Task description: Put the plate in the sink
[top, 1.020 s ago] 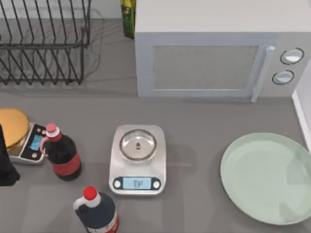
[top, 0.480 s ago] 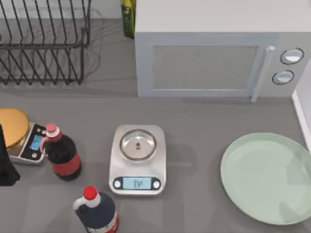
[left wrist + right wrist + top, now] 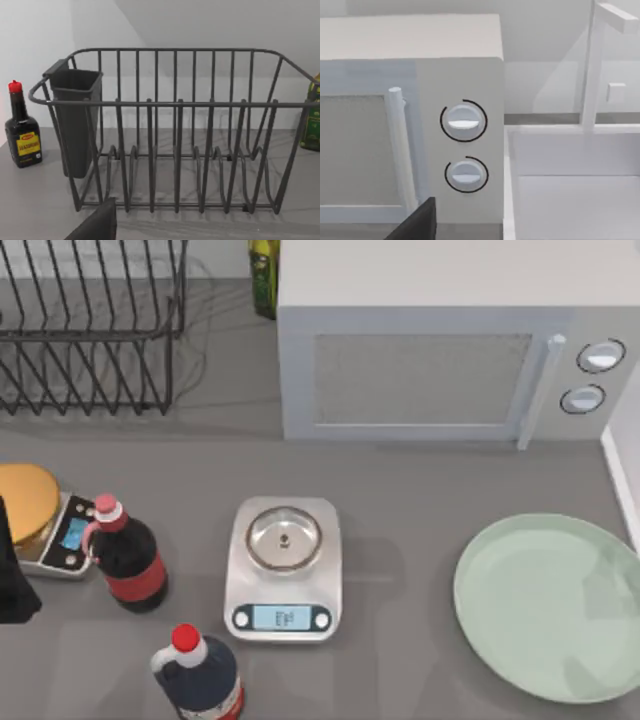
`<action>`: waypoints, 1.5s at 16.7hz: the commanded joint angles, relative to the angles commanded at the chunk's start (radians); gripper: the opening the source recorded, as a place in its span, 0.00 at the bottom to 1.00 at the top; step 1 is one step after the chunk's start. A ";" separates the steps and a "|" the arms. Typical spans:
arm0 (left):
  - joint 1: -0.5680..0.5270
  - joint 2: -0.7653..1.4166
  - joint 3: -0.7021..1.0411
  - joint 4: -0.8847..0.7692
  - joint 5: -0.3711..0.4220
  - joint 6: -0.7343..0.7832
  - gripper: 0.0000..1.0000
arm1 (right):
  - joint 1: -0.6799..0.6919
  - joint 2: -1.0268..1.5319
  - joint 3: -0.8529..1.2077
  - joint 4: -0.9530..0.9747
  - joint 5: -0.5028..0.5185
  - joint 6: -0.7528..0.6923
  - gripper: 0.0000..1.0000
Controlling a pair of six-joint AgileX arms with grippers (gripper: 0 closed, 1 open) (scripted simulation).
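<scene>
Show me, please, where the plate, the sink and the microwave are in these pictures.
plate (image 3: 545, 605), top view, on its flat pale green middle.
sink (image 3: 570, 202), right wrist view, on the white basin floor.
microwave (image 3: 420, 375), top view, on its door window.

The plate (image 3: 548, 606) is pale mint green on a plain grey surface (image 3: 400, 500). The sink (image 3: 570, 185) is white, the microwave (image 3: 440, 350) grey-white. Two dark bottles (image 3: 128, 558) carry red caps and red labels; a golden-yellow disc (image 3: 25, 500) sits near the surface's left edge. The rack (image 3: 175, 130) is dark grey wire.
</scene>
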 joint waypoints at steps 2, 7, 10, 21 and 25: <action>0.000 0.000 0.000 0.000 0.000 0.000 1.00 | 0.039 0.095 0.084 -0.067 0.000 0.040 1.00; 0.000 0.000 0.000 0.000 0.000 0.000 1.00 | 0.183 0.498 0.390 -0.311 0.000 0.187 1.00; 0.000 0.000 0.000 0.000 0.000 0.000 1.00 | 0.284 0.806 0.607 -0.485 0.000 0.291 1.00; 0.000 0.000 0.000 0.000 0.000 0.000 1.00 | 0.579 1.720 1.242 -0.988 0.001 0.593 1.00; 0.000 0.000 0.000 0.000 0.000 0.000 1.00 | 0.602 1.782 1.288 -1.026 0.001 0.615 1.00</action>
